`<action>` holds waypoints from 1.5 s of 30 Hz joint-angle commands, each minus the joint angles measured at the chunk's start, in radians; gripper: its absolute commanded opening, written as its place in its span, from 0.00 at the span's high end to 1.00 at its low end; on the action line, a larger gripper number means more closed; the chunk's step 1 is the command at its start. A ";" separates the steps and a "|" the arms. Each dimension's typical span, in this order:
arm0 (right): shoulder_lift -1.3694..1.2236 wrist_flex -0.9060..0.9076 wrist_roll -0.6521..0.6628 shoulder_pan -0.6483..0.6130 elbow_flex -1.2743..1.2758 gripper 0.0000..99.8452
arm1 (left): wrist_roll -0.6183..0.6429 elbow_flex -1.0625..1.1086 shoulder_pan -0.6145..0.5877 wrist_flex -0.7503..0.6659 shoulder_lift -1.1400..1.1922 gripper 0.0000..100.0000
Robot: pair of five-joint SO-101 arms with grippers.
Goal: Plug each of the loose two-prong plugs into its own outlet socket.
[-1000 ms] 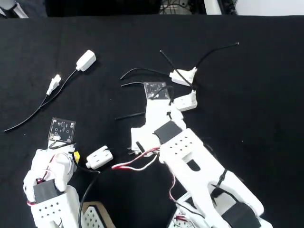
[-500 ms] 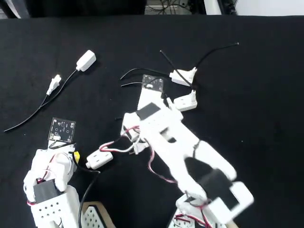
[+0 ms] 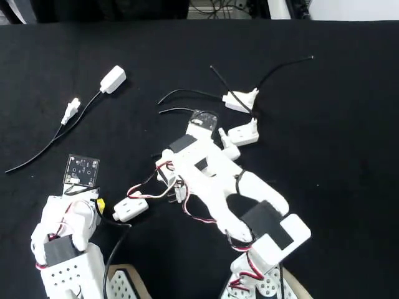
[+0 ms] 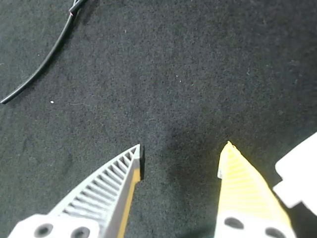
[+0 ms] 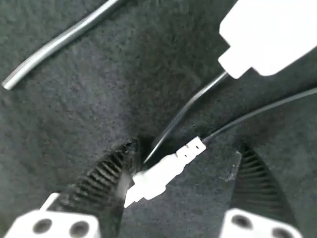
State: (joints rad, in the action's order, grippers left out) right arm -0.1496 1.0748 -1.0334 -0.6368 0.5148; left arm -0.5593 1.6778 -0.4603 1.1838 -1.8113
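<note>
A: Pose of the arms?
B: At the near left corner of the black tabletop (image 3: 349, 156), a white plastic left arm (image 3: 62, 249), folded up tight, with the left hand (image 4: 181, 153) aimed down at the cloth. Released: a grey ribbed finger (image 4: 109, 183) and a yellow ribbed finger (image 4: 242, 183) spread wide, grasping nothing. Across the middle, the right arm (image 3: 230, 187), bent at the elbow and stretched low over the cloth, red and white wires (image 3: 149, 184) looping off its joints.
A: And the right hand (image 5: 185, 148)?
B: Released too. Black ribbed fingers apart on either side of a small white two-prong plug (image 5: 158, 178). Plug flat on the cloth, close against one finger, not clamped, with a thin black cord trailing from its ribbed neck.
A: Textures, shapes?
B: Fuzzy, felt-like black cloth throughout. Smooth white moulded plastic for plugs and sockets; thin, glossy black cords. Beyond the right fingertips, a larger rounded white block (image 5: 267, 34) with a cord of its own.
A: Other task pieces?
B: Just beside the yellow finger, apart from it, a boxy outlet socket (image 3: 131, 207). Far left, a rounded white socket (image 3: 113, 79) and a slim loose plug (image 3: 70, 111) nearby, black cord trailing past both. Beyond the right wrist, a pointed white piece (image 3: 240, 99) and a blockier white piece (image 3: 243, 134), near each other; plug or socket, hard to tell.
</note>
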 commanded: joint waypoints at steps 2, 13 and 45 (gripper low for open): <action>-0.027 0.003 -0.002 -0.009 -0.048 0.87 | -0.003 0.012 -0.007 -0.023 -0.009 0.75; -0.022 0.132 0.078 -0.006 -0.117 0.99 | -0.003 0.012 -0.005 -0.023 -0.009 0.75; 0.213 0.678 0.907 0.055 -0.926 0.99 | -0.003 0.012 -0.005 -0.023 -0.009 0.75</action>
State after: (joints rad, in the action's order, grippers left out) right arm 0.0192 1.7269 -0.2325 -0.6276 -0.3046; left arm -0.5593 1.6778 -0.4603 1.1838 -1.8113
